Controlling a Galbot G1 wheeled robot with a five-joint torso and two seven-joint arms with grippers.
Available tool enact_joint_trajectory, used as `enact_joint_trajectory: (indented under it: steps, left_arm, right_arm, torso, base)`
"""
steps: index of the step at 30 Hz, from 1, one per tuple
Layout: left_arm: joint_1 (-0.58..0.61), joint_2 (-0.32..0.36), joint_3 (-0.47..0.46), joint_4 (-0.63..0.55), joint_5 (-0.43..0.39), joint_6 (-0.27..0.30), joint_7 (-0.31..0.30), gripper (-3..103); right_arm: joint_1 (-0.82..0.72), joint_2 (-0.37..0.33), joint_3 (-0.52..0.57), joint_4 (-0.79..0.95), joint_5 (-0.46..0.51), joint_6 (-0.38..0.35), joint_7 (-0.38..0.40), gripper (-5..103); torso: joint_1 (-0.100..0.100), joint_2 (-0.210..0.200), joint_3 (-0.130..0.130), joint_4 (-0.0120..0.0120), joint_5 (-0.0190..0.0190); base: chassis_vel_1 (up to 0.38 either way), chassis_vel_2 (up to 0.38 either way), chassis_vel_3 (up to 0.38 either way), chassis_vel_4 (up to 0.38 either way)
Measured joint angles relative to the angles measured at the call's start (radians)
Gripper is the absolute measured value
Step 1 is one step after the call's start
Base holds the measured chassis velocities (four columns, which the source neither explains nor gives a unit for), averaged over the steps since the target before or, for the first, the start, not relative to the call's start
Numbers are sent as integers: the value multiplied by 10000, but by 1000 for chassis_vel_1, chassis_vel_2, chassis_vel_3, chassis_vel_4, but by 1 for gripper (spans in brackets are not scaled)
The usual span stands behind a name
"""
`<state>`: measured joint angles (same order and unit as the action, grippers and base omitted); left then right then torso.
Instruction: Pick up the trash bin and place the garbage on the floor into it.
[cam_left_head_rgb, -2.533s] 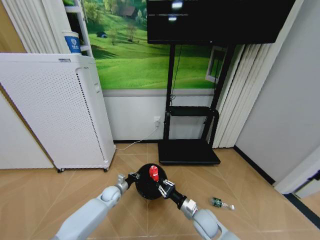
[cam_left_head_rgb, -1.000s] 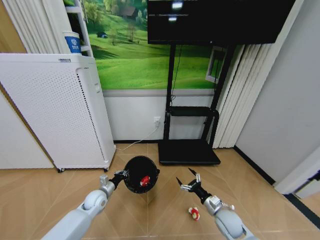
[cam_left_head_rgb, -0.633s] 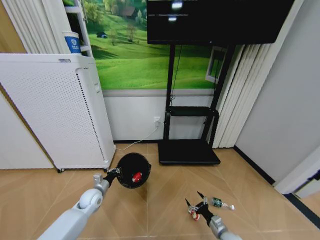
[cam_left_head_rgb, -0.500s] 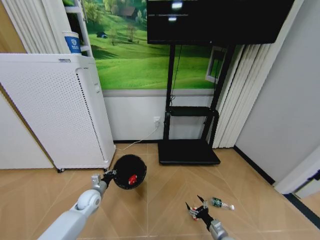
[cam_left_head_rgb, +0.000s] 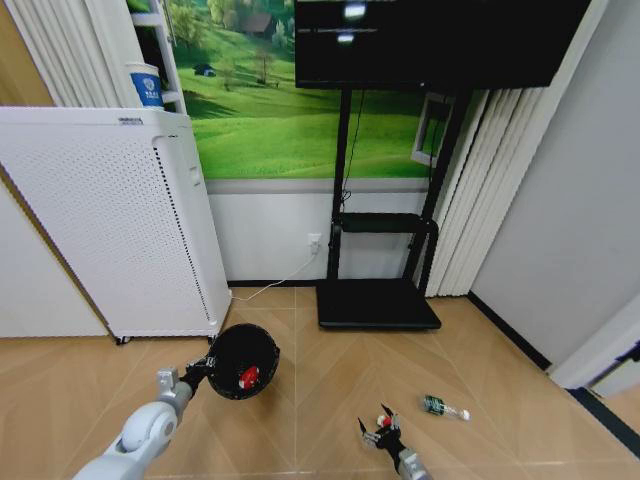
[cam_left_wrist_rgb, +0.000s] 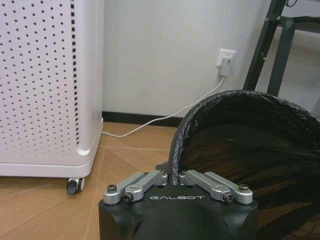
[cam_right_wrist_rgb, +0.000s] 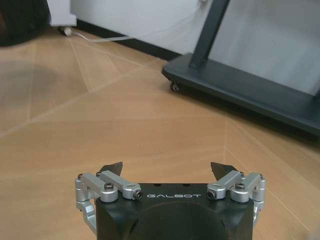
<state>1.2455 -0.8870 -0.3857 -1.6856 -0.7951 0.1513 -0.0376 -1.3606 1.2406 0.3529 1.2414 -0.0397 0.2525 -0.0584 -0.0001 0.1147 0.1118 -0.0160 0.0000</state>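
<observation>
Now, trash bin (cam_left_head_rgb: 241, 361): tilted, mouth toward the camera, left of the TV stand (cam_left_head_rgb: 378, 302).
Left gripper (cam_left_head_rgb: 206, 366): pinching its rim.
Right gripper (cam_left_head_rgb: 379, 431): spread above a red wrapper (cam_left_head_rgb: 383, 421).
Green bottle (cam_left_head_rgb: 441, 407): lying, cap pointing right.

The trash bin (cam_left_head_rgb: 241, 360) has black mesh sides lined with a thin, crinkled, glossy black plastic bag (cam_left_wrist_rgb: 250, 135). Both the left gripper (cam_left_wrist_rgb: 172, 184) and the right gripper (cam_right_wrist_rgb: 167, 172) pair a matt black plastic body with brushed silvery metal finger links and dark screws. The floor (cam_left_head_rgb: 310, 400) is smooth light wood with a soft sheen. On the left, the air purifier (cam_left_head_rgb: 110, 220) is matt white perforated sheet. The TV stand base (cam_right_wrist_rgb: 250, 92) is matt black metal.
</observation>
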Motion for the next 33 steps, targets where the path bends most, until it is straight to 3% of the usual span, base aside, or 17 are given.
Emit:
enact_joint_trajectory:
  steps: [18, 20, 29, 31, 33]
  left_arm:
    - [-382, -20, 372, 2, -70, -149, 93, 3]
    - [-396, -6, 404, 3, -75, -154, 98, 3]
    - [-454, -54, 531, 15, -74, -183, 115, 3]
    - [-456, -42, 530, 16, -77, -192, 115, 3]
    - [-456, -35, 528, 12, -85, -195, 116, 3]
  right_arm:
    - [567, 89, 377, -1765, -610, 139, 227, 96]
    - [815, 215, 547, -2167, -1521, 405, 567, 95]
    - [1020, 251, 634, -2593, -2072, 395, 944, 86]
    - [1016, 251, 663, -2635, -2296, 340, 961, 76]
    - [1006, 244, 666, -2640, -2312, 314, 964, 73]
  torso:
    - [0, 0, 0, -1, 1]
    - [0, 0, 1, 0, 0]
    - [0, 0, 1, 0, 0]
    - [0, 0, 1, 0, 0]
    - [0, 0, 1, 0, -1]
  base:
    - [0, 0, 0, 0]
    - [0, 0, 0, 0]
    - [0, 0, 0, 0]
    - [0, 0, 0, 0]
    - [0, 0, 0, 0]
